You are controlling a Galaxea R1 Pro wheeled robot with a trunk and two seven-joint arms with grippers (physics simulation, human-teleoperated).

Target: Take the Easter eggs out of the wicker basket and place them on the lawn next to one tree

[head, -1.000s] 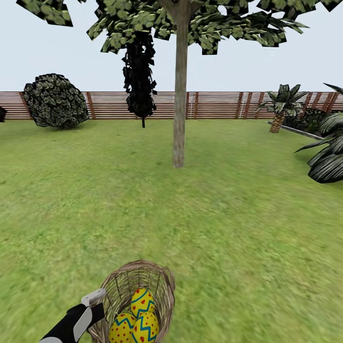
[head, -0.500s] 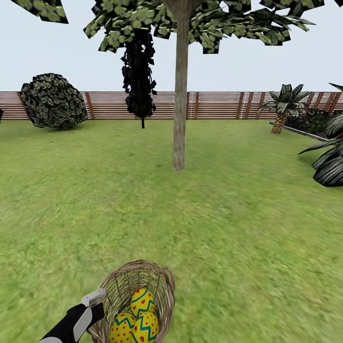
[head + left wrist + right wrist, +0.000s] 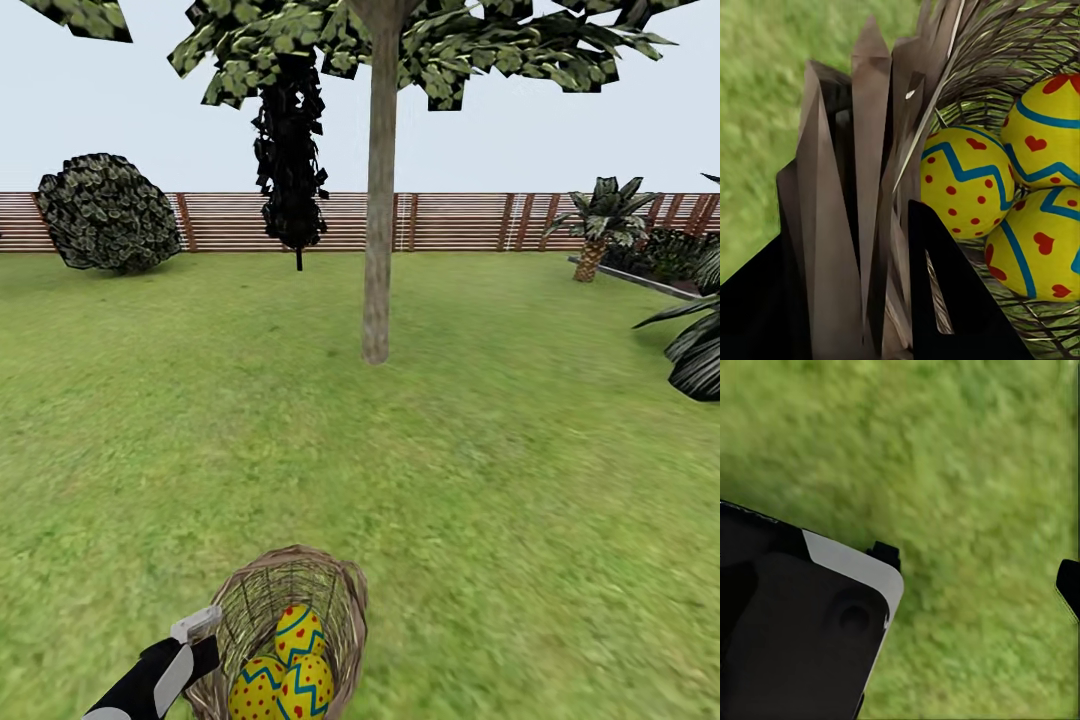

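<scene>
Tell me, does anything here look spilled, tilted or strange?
Nothing spilled: all three eggs sit inside the basket. One oddity: the basket is off the lawn, carried at its rim by the left claw, and leans slightly. The tree stands ahead.

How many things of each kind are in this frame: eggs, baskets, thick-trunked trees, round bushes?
Easter eggs: 3, all in the basket
Wicker basket: 1, its rim held by the left gripper
Thick-trunked tree: 1
Round bush: 1
Total: 6
</scene>
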